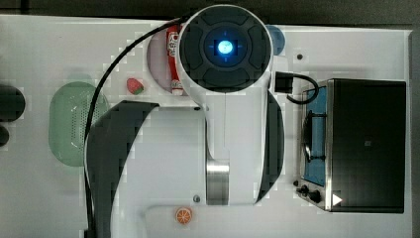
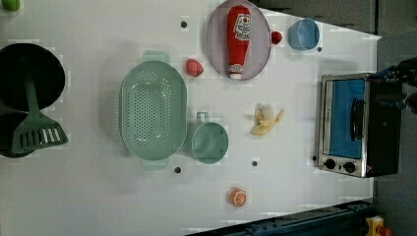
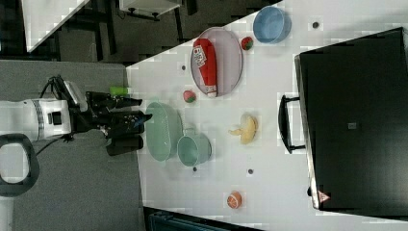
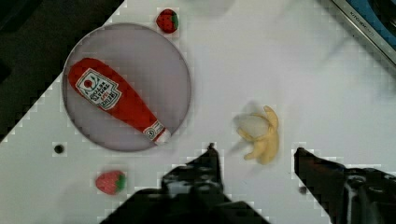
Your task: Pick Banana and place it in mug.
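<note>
The pale yellow, partly peeled banana (image 2: 265,123) lies on the white table between the pink plate and the toaster oven, also seen in the right view as banana (image 3: 246,129). The teal mug (image 2: 210,142) stands upright beside the colander, a short way from the banana; the right view shows the mug (image 3: 194,149) too. In the wrist view my gripper (image 4: 255,149) is open and holds nothing, its dark fingertips (image 4: 211,156) on either side of the banana (image 4: 261,135), which lies well below. The right view has the gripper (image 3: 142,109) high above the table.
A green perforated colander (image 2: 153,110) sits next to the mug. A pink plate (image 2: 216,44) carries a ketchup bottle (image 2: 238,39). Two strawberries (image 2: 193,67), a blue cup (image 2: 303,34), an orange slice (image 2: 238,197) and a toaster oven (image 2: 351,125) surround the banana. A black pot with a spatula (image 2: 29,93) stands at the left view's left.
</note>
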`<state>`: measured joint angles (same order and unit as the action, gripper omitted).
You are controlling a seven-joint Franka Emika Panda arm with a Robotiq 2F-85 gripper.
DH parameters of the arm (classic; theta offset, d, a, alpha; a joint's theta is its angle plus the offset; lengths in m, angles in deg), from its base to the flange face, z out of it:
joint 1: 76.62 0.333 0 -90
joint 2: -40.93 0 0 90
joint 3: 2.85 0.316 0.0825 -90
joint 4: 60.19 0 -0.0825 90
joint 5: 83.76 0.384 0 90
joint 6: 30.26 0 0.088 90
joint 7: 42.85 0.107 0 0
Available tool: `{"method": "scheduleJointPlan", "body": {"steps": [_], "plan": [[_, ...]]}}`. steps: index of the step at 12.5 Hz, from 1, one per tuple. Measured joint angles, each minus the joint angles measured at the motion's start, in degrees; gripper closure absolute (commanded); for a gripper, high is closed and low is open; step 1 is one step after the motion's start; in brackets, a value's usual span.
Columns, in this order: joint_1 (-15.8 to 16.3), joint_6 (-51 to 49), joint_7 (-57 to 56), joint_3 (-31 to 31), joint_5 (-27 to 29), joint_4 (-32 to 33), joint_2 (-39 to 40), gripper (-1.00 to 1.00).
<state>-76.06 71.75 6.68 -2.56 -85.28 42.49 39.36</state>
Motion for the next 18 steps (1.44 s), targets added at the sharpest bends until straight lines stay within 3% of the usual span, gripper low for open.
{"method": "scheduleJointPlan", "body": {"steps": [3,5,7,10,15,18], "plan": [[-0.4,-12.6,0.0,0.0,-0.2,12.9,-15.3,-1.0],[-0.8,-12.1,0.0,-0.7,-0.2,12.3,-21.6,-1.0],[-1.2,-9.0,0.0,-1.2,1.2,9.1,-22.8,-1.0],[-1.8,-1.1,-2.2,-0.4,1.3,12.1,-19.5,-1.0],[-1.8,15.3,-6.3,0.1,0.9,31.1,-8.8,-1.0],[-1.0,23.9,-7.3,-0.3,0.4,39.0,-2.2,-1.0]]}}
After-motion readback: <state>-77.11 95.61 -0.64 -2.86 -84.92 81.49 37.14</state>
